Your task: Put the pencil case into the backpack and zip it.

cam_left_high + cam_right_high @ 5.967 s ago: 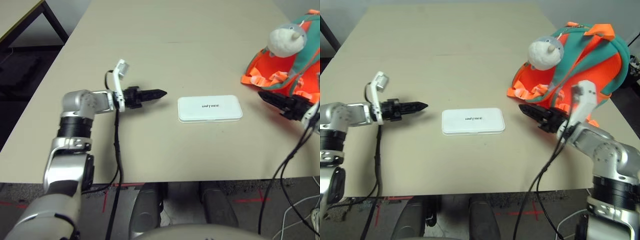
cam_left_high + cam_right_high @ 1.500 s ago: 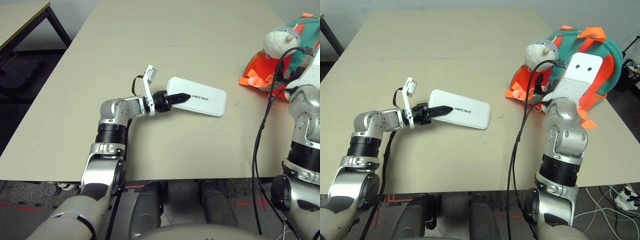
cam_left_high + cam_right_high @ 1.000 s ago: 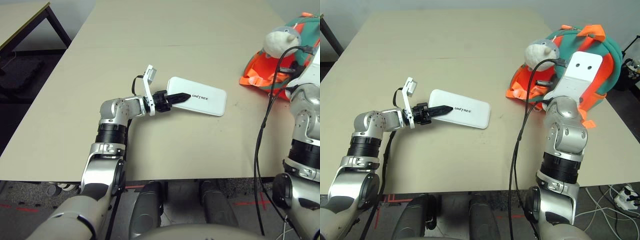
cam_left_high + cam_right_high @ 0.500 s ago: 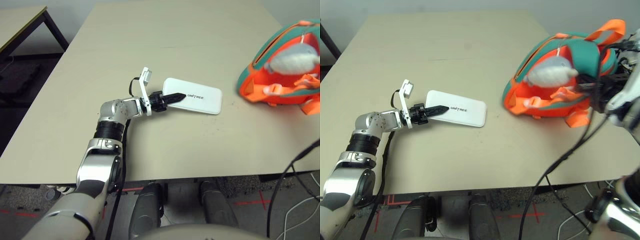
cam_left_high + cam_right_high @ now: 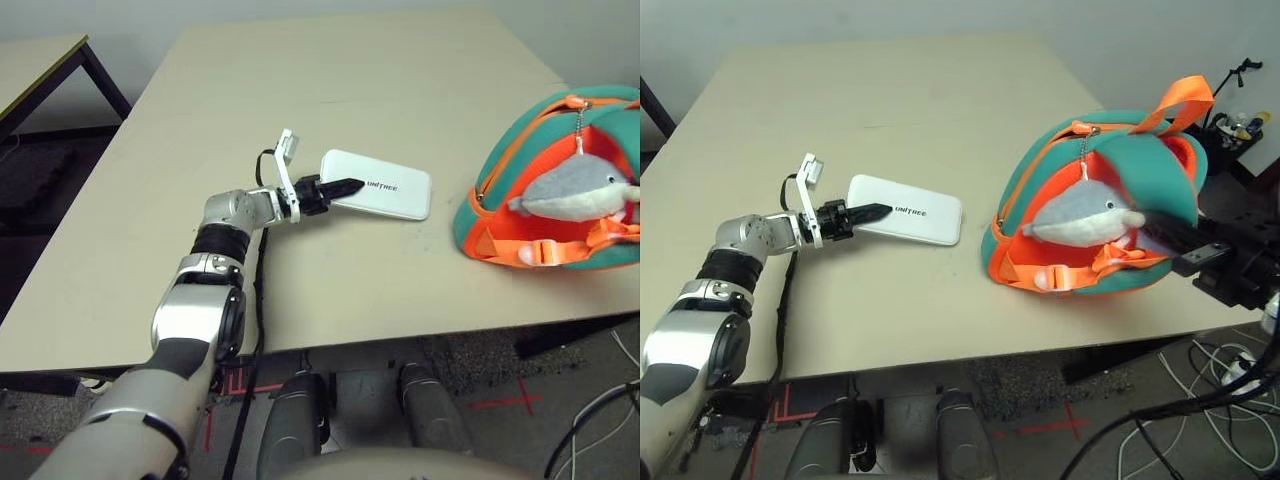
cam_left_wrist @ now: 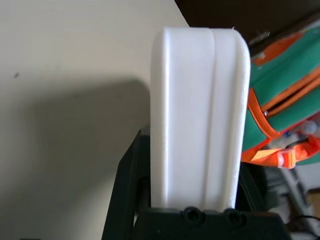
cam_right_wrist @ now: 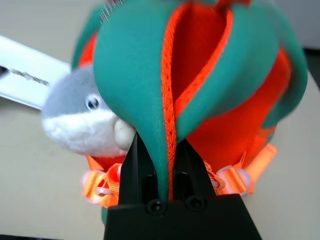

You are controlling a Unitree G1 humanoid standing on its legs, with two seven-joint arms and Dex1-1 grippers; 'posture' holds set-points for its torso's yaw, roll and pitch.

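Note:
The white pencil case with dark lettering is held just above the table, and my left gripper is shut on its left end. In the left wrist view the case fills the space between the black fingers. The teal and orange backpack stands at the table's right front corner, its zipper open and the orange inside showing. A grey-white whale charm hangs over its front. My right gripper is shut on the teal rim of the backpack beside the orange zipper.
The beige table stretches far behind the case. The backpack sits close to the table's right and front edges. A second table stands off to the left. Cables lie on the floor at the right.
My right gripper has pulled the backpack nearer and stood it upright, so the opening gapes and the whale now hangs down. The left gripper still holds the case. The camera has shifted.

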